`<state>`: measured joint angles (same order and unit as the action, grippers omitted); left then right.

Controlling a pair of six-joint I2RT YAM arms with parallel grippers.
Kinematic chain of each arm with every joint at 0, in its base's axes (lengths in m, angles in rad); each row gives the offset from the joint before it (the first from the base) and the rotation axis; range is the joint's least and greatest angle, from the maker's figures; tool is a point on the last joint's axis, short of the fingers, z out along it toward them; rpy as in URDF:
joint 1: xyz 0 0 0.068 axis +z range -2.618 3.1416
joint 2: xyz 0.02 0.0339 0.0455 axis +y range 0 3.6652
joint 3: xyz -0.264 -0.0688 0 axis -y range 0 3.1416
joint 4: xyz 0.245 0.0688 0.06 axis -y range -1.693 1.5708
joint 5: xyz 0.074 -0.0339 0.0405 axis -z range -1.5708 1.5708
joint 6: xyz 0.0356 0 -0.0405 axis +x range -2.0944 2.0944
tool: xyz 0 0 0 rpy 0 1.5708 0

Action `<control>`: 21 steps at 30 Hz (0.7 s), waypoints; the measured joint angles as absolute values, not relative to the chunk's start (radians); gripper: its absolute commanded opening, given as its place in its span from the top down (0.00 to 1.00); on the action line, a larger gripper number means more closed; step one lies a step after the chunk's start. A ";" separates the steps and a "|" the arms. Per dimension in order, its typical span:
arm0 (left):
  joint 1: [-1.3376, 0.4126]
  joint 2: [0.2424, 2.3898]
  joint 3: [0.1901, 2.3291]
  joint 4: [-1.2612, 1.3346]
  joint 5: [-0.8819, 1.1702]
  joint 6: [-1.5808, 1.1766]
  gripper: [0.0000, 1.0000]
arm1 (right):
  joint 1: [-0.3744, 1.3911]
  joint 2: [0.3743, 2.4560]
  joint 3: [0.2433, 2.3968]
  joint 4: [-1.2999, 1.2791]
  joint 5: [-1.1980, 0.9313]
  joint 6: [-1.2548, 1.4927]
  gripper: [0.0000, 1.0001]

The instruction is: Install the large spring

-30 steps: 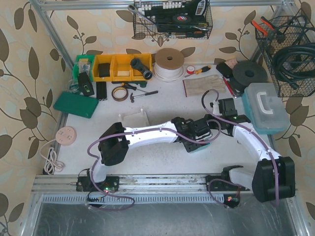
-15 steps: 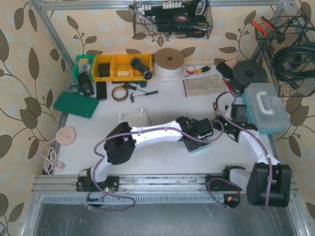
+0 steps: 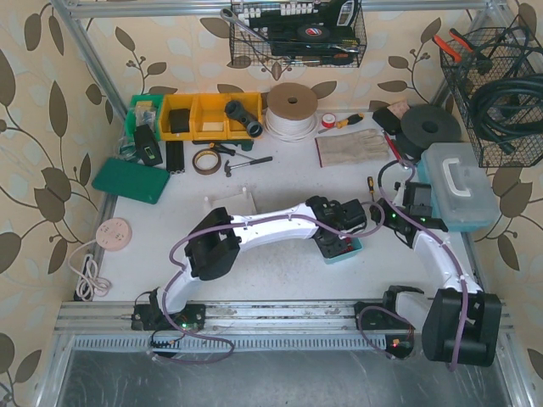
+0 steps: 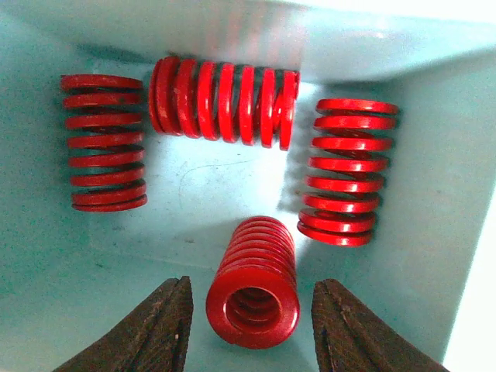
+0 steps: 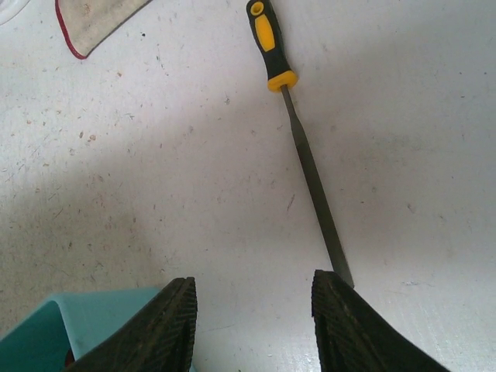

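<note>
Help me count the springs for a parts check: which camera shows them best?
Left wrist: all four red springs lie plainly inside the teal bin. From above, the left arm partly covers them; only some red shows in the bin. The right wrist catches just a bin corner.

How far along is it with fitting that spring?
Early. Done: the left pincer is down in the teal bin, among four red springs. In hand: its fingers stand open either side of the nearest spring, not closed on it. Left: grip it, lift it out and fit it; where it goes is not in view. The right pincer is open and empty over the table, beside a file.
</note>
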<state>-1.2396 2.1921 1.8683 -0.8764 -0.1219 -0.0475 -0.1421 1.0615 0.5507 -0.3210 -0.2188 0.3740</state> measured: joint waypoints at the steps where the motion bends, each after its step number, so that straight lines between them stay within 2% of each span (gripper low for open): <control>1: -1.236 2.194 1.870 -0.878 -0.118 -0.050 0.54 | -0.143 1.059 0.550 -0.321 -0.218 0.374 0.57; 5: -1.223 2.196 1.872 -0.877 -0.095 -0.054 0.54 | -0.145 1.044 0.549 -0.321 -0.217 0.375 0.57; 14: -1.220 2.207 1.872 -0.861 -0.089 -0.051 0.47 | -0.147 1.005 0.546 -0.321 -0.190 0.381 0.55; 21: -1.216 2.209 1.871 -0.855 -0.097 -0.038 0.58 | -0.147 0.989 0.544 -0.321 -0.179 0.381 0.55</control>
<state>-1.2163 2.2086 1.8706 -0.8555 -0.0971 -0.0383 -0.1471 0.9886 0.5442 -0.3206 -0.1791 0.3813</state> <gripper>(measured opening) 0.465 0.451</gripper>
